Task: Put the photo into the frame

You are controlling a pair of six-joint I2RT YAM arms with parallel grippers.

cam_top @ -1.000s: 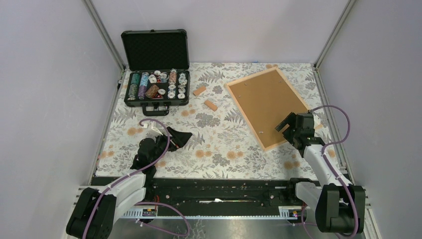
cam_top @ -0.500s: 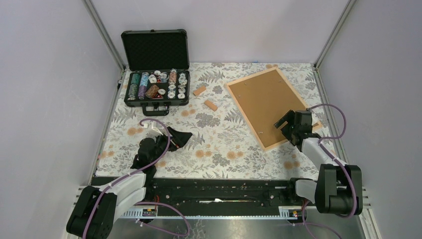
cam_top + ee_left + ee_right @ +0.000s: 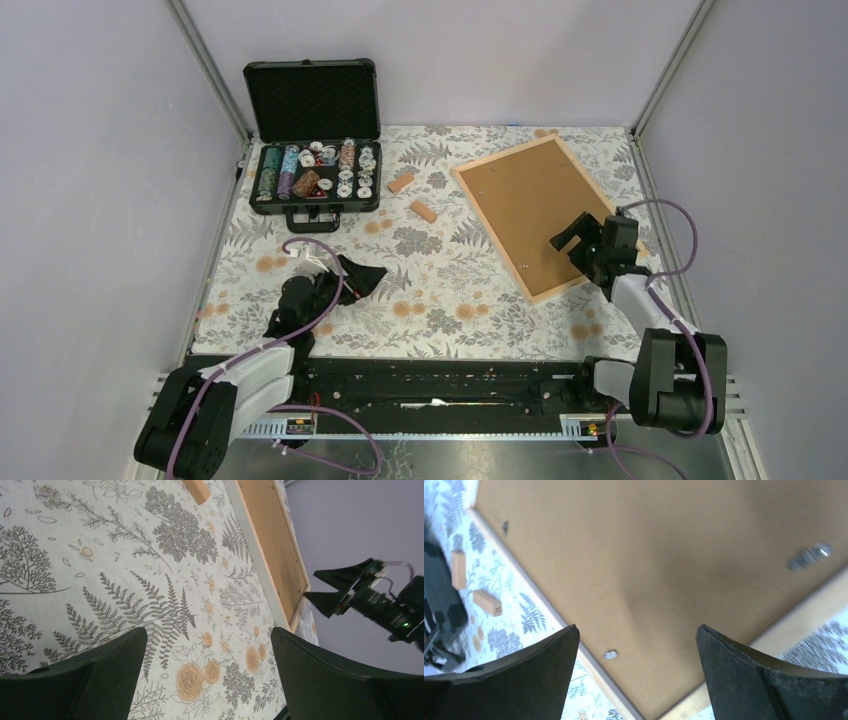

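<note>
Top external view: the frame (image 3: pixel 492 235) lies face down at the far right of the table (image 3: pixel 440 290), with the brown backing board (image 3: pixel 530 205) seated inside its pale strips. The photo shows in no view. Whether it sits under the board cannot be told, so the insertion may be done or not yet begun. The right gripper (image 3: pixel 572 245) hovers just above the frame's near corner, jaws spread wide and empty. The left gripper (image 3: pixel 362 280) sits low at the near left, well apart, also spread and empty. Probably left: securing the board's metal tabs (image 3: pixel 809 557).
</note>
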